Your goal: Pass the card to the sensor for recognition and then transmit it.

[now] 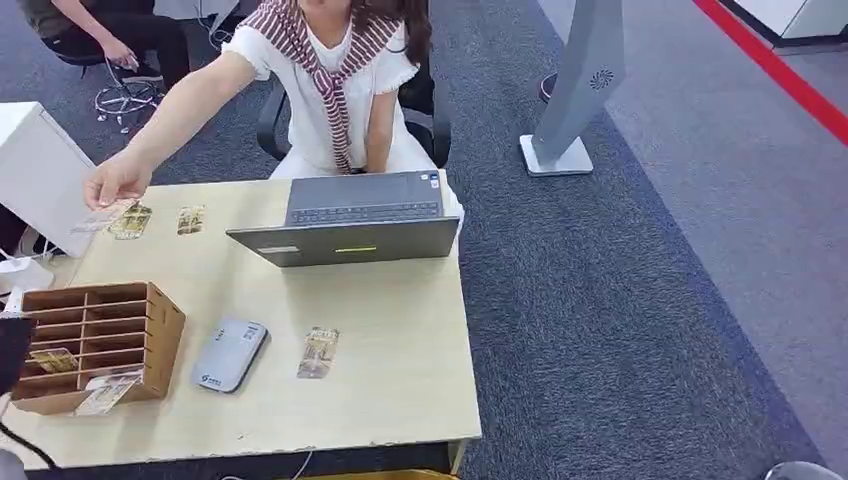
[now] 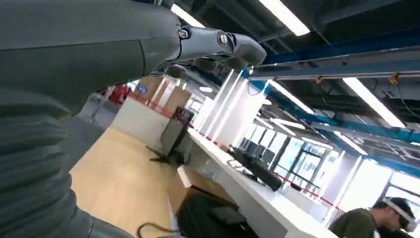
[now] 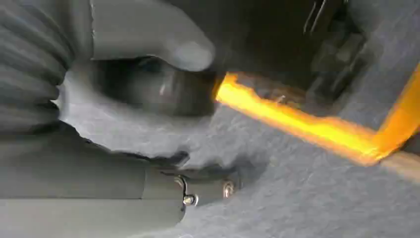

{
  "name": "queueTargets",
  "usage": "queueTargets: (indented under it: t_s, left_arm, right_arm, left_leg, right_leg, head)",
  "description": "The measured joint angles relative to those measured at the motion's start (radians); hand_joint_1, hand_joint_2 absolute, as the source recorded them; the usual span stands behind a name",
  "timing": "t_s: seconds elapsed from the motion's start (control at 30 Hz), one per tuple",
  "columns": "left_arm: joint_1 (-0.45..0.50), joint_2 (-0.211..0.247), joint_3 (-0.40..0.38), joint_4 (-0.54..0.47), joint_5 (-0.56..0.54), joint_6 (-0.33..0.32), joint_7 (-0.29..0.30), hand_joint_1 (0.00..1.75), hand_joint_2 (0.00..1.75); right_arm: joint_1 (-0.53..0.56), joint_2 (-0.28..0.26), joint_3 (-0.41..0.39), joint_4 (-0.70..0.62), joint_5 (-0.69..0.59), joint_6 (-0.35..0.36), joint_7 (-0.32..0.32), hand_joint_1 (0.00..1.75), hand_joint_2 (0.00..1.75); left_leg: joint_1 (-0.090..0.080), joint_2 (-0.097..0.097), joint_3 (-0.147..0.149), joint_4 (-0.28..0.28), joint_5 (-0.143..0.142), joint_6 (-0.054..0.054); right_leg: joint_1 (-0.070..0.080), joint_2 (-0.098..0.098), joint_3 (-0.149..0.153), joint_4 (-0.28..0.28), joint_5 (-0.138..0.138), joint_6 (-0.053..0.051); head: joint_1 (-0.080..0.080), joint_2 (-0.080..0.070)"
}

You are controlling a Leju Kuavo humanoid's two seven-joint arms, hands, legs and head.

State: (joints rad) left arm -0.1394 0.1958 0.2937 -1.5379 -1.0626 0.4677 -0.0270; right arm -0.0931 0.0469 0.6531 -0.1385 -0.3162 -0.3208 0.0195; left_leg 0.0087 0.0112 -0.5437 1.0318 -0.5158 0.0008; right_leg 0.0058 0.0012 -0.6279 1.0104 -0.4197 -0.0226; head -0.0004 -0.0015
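Nothing is grasped yet: both hands, left (image 2: 218, 47) and right (image 3: 148, 74), hold nothing, finger spread unclear, so next comes reaching for the card (image 1: 318, 352) the person holds out.

Cut off at the top edge of the head view: the person (image 1: 330, 80), head out of frame. Partly covered by the person's hand (image 1: 118, 182): a card (image 1: 100, 217) at the table's far left. Too small to read: print on the card (image 1: 318, 352) beside the sensor (image 1: 229, 354). Half hidden inside the wooden organizer (image 1: 100, 340): more cards. Blurred in the right wrist view: right hand (image 3: 148, 74), grasp unclear. Cropped in the left wrist view: left hand (image 2: 218, 47), fingers only partly seen, hold unclear.
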Motion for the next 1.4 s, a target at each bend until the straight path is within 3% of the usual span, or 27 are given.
queueTargets:
  t_s: [0.1, 0.2, 0.4, 0.7, 1.13, 1.17, 1.4]
  left_arm:
    - [-0.082, 0.061, -0.046, 0.120, -0.090, 0.001, 0.047, 0.00, 1.75]
    - [-0.123, 0.094, -0.073, 0.192, -0.107, 0.000, 0.059, 0.00, 1.75]
    - [-0.182, 0.126, -0.122, 0.289, -0.179, -0.027, 0.117, 0.00, 1.75]
    - [-0.227, 0.134, -0.169, 0.395, -0.226, -0.024, 0.141, 0.00, 1.75]
    - [-0.224, 0.134, -0.223, 0.411, -0.260, -0.031, 0.151, 0.02, 1.75]
    - [-0.224, 0.134, -0.225, 0.411, -0.260, -0.031, 0.151, 1.75, 1.75]
    - [-0.222, 0.134, -0.233, 0.411, -0.257, -0.045, 0.152, 1.75, 1.75]
  right_arm:
    - [0.001, 0.013, 0.025, -0.003, 0.003, 0.003, 0.008, 0.00, 1.75]
    - [-0.001, 0.013, 0.037, -0.006, 0.011, 0.007, 0.010, 0.00, 1.75]
    - [-0.004, 0.019, 0.058, -0.010, 0.020, 0.010, 0.013, 0.00, 1.75]
    - [-0.006, 0.029, 0.075, -0.017, 0.032, 0.012, 0.007, 0.00, 1.75]
    - [-0.005, 0.029, 0.076, -0.017, 0.029, 0.014, -0.003, 0.00, 1.75]
    - [-0.005, 0.029, 0.076, -0.017, 0.029, 0.014, -0.004, 0.00, 1.75]
    - [-0.005, 0.029, 0.076, -0.017, 0.029, 0.013, -0.005, 0.00, 1.75]
  left_leg:
    - [0.000, 0.001, -0.002, 0.000, 0.002, 0.000]
    - [0.000, 0.002, -0.002, 0.000, 0.002, -0.001]
    - [0.000, 0.001, -0.005, 0.000, 0.002, 0.000]
    - [0.000, 0.002, -0.006, 0.000, 0.002, -0.001]
    - [0.000, 0.002, -0.007, 0.000, 0.002, -0.001]
    - [0.000, 0.002, -0.007, 0.000, 0.002, -0.001]
    - [0.000, 0.002, -0.007, 0.000, 0.002, -0.001]
  right_leg:
    - [0.000, 0.000, -0.002, 0.001, 0.001, 0.000]
    - [0.000, 0.001, -0.003, 0.001, 0.001, -0.001]
    - [0.000, 0.001, -0.006, 0.000, 0.001, -0.001]
    - [0.000, 0.002, -0.006, 0.000, 0.001, -0.001]
    - [0.000, 0.002, -0.007, 0.000, 0.001, -0.001]
    - [0.000, 0.002, -0.007, 0.000, 0.001, -0.001]
    - [0.000, 0.002, -0.007, 0.000, 0.001, -0.001]
  head:
    - [-0.002, 0.000]
    - [-0.001, 0.000]
    - [-0.002, 0.000]
    - [-0.002, 0.000]
    - [-0.001, 0.000]
    - [-0.002, 0.000]
    - [-0.002, 0.000]
